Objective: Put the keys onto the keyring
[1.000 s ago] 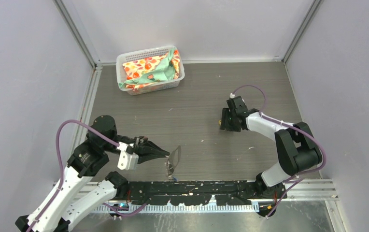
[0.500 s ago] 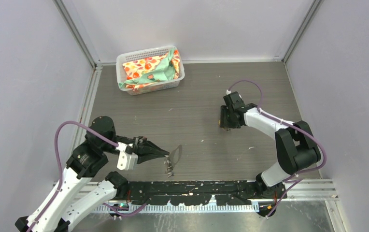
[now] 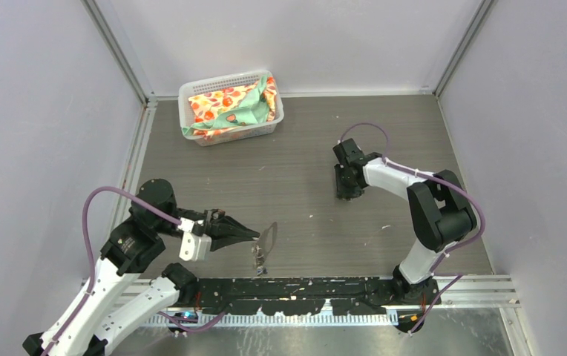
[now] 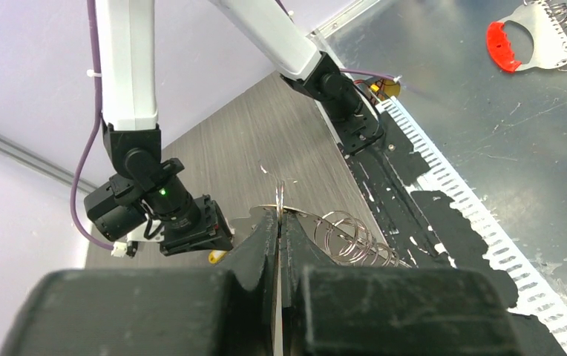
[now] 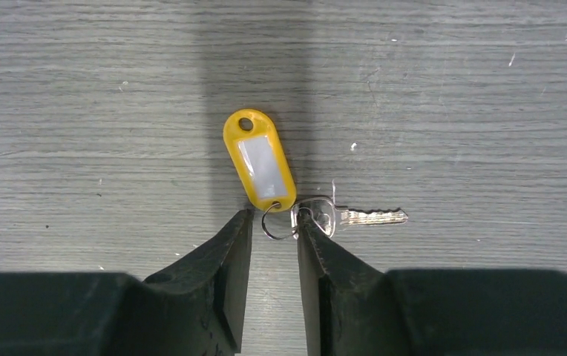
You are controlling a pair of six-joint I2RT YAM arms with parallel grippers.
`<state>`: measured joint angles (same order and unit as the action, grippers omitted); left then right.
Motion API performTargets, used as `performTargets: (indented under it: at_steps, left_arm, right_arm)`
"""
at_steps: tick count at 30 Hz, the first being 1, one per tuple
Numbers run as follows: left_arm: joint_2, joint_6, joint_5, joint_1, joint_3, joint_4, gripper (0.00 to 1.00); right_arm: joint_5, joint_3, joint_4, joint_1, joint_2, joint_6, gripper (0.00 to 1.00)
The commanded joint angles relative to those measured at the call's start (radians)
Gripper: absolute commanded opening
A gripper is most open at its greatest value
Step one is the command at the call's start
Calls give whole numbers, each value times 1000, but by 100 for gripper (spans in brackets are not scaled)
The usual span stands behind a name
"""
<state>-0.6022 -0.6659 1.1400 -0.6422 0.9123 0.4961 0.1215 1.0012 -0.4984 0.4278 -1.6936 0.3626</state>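
Barely shifted since the earlier frame, the right gripper [image 5: 273,219] stands over the yellow-tagged key [image 5: 260,161], right of the table's centre, jaws narrow and straddling its small ring [image 5: 275,222], not yet gripping. Left gripper [image 3: 257,236], clamped on the keyring [image 3: 269,237] near the front edge, holds it raised, judged ready for threading.

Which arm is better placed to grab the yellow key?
Right. The right hand stands open directly over the yellow key; the left hand is shut on the keyring.
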Motion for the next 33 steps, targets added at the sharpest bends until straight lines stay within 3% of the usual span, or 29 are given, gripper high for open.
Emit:
performTargets:
  at_steps: [1, 7, 19, 26, 28, 30, 33]
  left_arm:
    - [11, 12, -2, -4, 39, -53, 0]
    - [21, 16, -10, -4, 35, -53, 0]
    - [16, 21, -15, -4, 30, -53, 1]
    - [19, 24, -23, -5, 28, -52, 0]
    - [19, 26, -23, -5, 29, -53, 0]
    - [21, 26, -25, -5, 27, -53, 0]
    - [24, 21, -23, -4, 21, -53, 0]
  right_arm:
    - [23, 45, -25, 1, -14, -13, 30]
    - [-28, 48, -22, 0, -19, -7, 2]
    - [-269, 105, 6, 59, 129, -26, 1]
    - [-278, 175, 0, 153, 88, -13, 1]
    - [-156, 170, -28, 154, 91, 7, 16]
    - [0, 131, -39, 154, 110, 31, 49]
    - [120, 97, -58, 154, 135, 33, 66]
